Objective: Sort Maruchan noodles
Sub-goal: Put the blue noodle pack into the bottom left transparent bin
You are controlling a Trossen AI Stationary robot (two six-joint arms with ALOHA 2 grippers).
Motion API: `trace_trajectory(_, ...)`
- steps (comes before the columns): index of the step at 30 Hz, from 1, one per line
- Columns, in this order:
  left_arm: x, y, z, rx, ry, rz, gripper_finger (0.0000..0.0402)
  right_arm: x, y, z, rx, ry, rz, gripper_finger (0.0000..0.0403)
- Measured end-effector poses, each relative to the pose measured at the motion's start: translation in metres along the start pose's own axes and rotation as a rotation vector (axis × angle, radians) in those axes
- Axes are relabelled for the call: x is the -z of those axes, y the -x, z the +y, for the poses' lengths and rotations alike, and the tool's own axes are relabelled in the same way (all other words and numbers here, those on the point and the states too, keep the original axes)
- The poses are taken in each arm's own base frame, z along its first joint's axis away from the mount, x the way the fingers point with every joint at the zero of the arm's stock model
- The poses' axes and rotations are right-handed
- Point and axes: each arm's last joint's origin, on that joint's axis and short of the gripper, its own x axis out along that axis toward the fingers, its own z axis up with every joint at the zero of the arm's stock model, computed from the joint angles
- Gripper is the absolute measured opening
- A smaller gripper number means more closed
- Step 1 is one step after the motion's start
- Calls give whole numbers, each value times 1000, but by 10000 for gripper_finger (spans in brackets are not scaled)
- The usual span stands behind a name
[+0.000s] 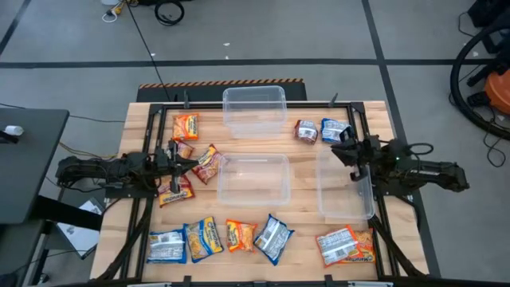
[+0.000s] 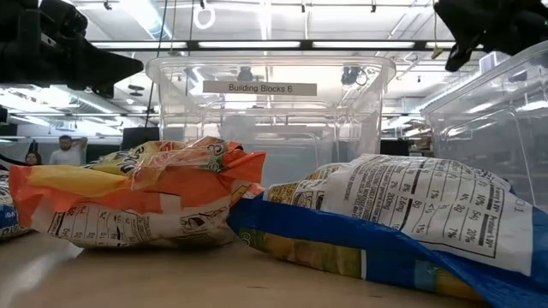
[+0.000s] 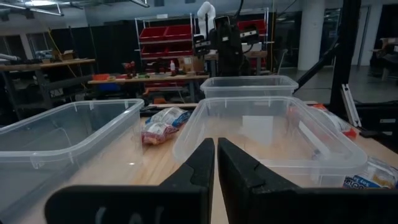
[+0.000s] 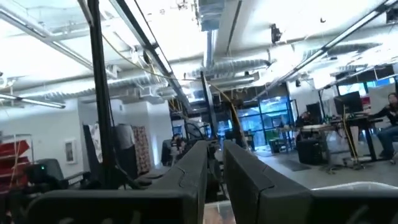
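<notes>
- The Maruchan noodles are small flat crinkly plastic packets, lying scattered on the pale wooden table (image 1: 303, 167). In the high view I count about twelve.
- Orange-yellow ones: one packet (image 1: 186, 126) at the far left, two (image 1: 207, 163) beside the left gripper (image 1: 191, 163), one (image 1: 174, 190) just nearer, and two in the near row (image 1: 241, 235).
- Blue-silver ones: two in the near row (image 1: 166, 245), one (image 1: 273, 237) tilted further along it, and one (image 1: 335, 130) far right (beside a red-white packet (image 1: 307, 131)).
- One more red-white packet (image 1: 345, 245) lies at the near right corner.
- Three clear rectangular plastic tubs, all holding nothing: one (image 1: 254, 110) at the far middle, one (image 1: 253, 178) in the centre, one (image 1: 344, 185) on the right.
- The left gripper hangs over the left-side packets, its dark fingers (image 3: 199, 168) nearly together and gripping nothing.
- The right gripper (image 1: 347, 151) sits above the right tub's far edge, fingers (image 4: 198, 165) a narrow gap apart, also with nothing between them.
</notes>
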Motion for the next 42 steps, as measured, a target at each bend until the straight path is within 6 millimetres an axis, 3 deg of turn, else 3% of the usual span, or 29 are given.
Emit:
trace_trajectory(8,-1,0,0,-1,17,-7,27,-11,-45,19,-58,-27,206,34)
trace_trajectory(13,-2,0,-2,56,298,-12,27,-7,-83,45,-1,-70,345,11)
trace_trajectory(18,-5,1,-5,188,372,-23,27,-1,-111,87,56,-65,490,9)
trace_trajectory(24,-11,2,-9,242,354,-88,27,11,-139,155,90,-103,552,6)
trace_trajectory(32,-19,4,-10,264,287,-173,27,61,-162,223,128,-206,666,17)
trace_trajectory(37,-21,4,-10,264,277,-194,27,120,-148,239,208,-342,792,33)
trace_trajectory(42,-21,4,-10,265,283,-194,27,149,-132,251,287,-613,886,87)
